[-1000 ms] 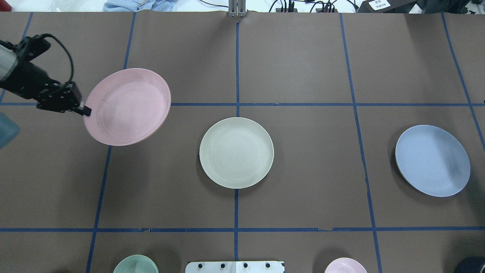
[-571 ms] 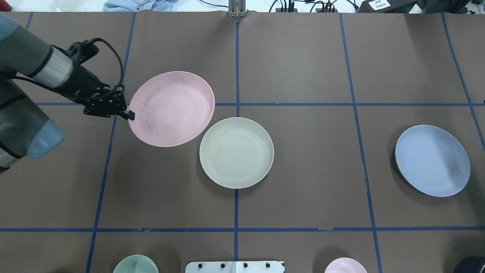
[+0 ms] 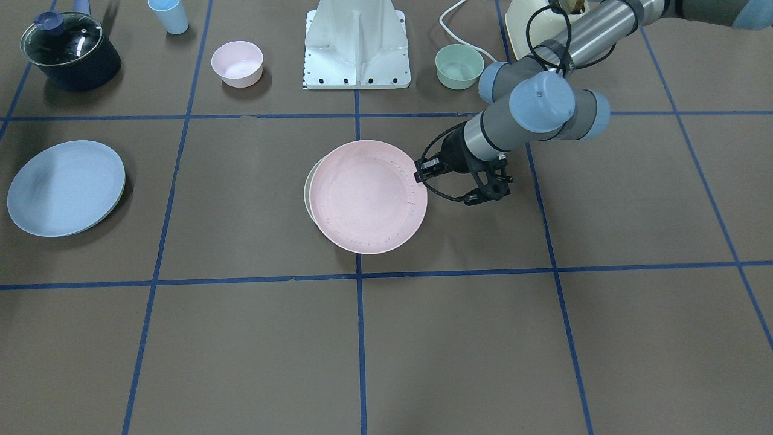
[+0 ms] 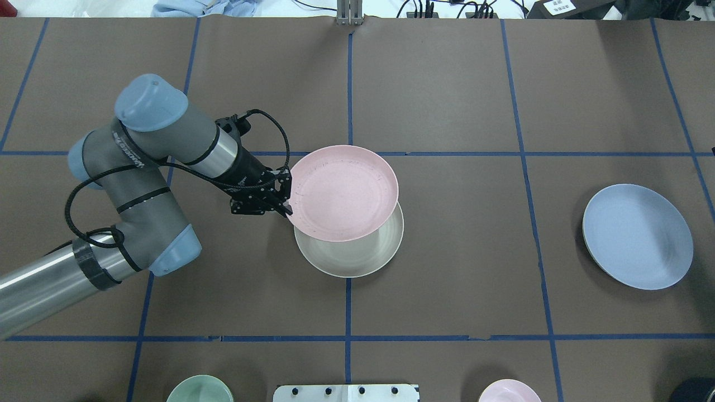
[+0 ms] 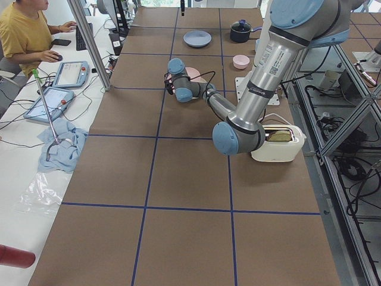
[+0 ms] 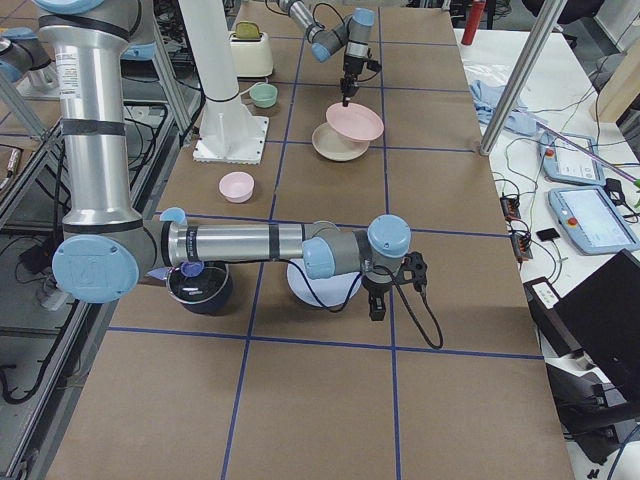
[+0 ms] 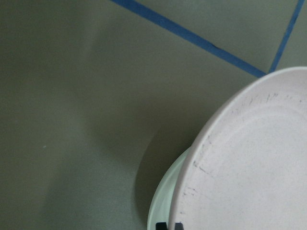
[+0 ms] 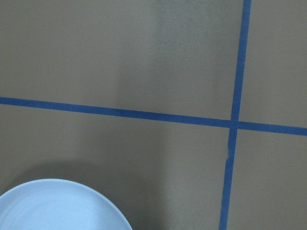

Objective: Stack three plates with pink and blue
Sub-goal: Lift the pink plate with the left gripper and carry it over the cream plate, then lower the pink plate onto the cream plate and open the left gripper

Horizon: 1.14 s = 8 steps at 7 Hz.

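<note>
My left gripper [image 4: 287, 204] is shut on the near-left rim of the pale pink plate [image 4: 343, 192] and holds it, slightly tilted, just above the cream plate [image 4: 352, 257], which it largely covers. In the front view the pink plate [image 3: 368, 196] hides all but a sliver of the cream plate [image 3: 308, 187]. The left wrist view shows the pink plate [image 7: 254, 163] over the cream rim [image 7: 165, 201]. The light blue plate [image 4: 637, 236] lies alone on the table's right part. My right gripper [image 6: 378, 300] shows in the right side view, beside the blue plate; I cannot tell whether it is open or shut.
A mint-green bowl [image 3: 459, 66] and a small pink bowl [image 3: 237, 63] flank the robot's white base [image 3: 357, 45]. A dark lidded pot [image 3: 69, 51], a blue cup [image 3: 169, 15] and a toaster [image 3: 531, 18] stand along the robot's edge.
My left arm has carried the pink plate to the right, from the table's left part to over the cream plate. The blue plate has not moved.
</note>
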{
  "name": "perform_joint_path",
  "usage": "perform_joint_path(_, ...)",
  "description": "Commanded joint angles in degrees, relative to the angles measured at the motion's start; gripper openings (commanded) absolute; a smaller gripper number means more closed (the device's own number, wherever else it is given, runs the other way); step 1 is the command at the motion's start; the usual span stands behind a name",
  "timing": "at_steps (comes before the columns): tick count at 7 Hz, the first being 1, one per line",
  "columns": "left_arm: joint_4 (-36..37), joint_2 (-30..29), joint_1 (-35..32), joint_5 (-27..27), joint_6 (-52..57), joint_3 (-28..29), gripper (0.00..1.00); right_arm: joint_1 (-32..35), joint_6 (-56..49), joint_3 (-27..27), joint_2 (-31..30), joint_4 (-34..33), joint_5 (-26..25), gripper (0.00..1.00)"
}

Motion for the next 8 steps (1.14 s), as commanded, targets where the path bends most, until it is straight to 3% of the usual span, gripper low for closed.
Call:
perform_joint_path(1, -0.09, -1.98, 4.00, 5.17, -0.30, 0.39, 0.00, -0.25, 0.00, -0.08, 0.00, 0.00, 0.00, 1.00)
perform_joint_path(2, -0.09, -1.64, 4.28, 5.55, -0.21, -0.57, 0.00, -0.33, 0.00, -0.09, 0.00, 0.00, 0.00, 1.00)
perform_joint_path(4, 0.17, -1.37, 5.93, 12.11, 3.90, -1.19, 0.00, -0.42, 0.00, -0.26, 0.00, 0.00, 0.00, 1.00)
perform_joint_path(6, 0.79, 1.16, 7.44, 13.11, 5.06, -3.46, 0.00, -0.51, 0.00, -0.26, 0.00, 0.00, 0.00, 1.00)
perform_joint_path(8, 6.21, 1.27, 7.80, 13.38, 5.07, -5.75, 0.00, -0.51, 0.00, -0.26, -0.09, 0.00, 0.00, 1.00)
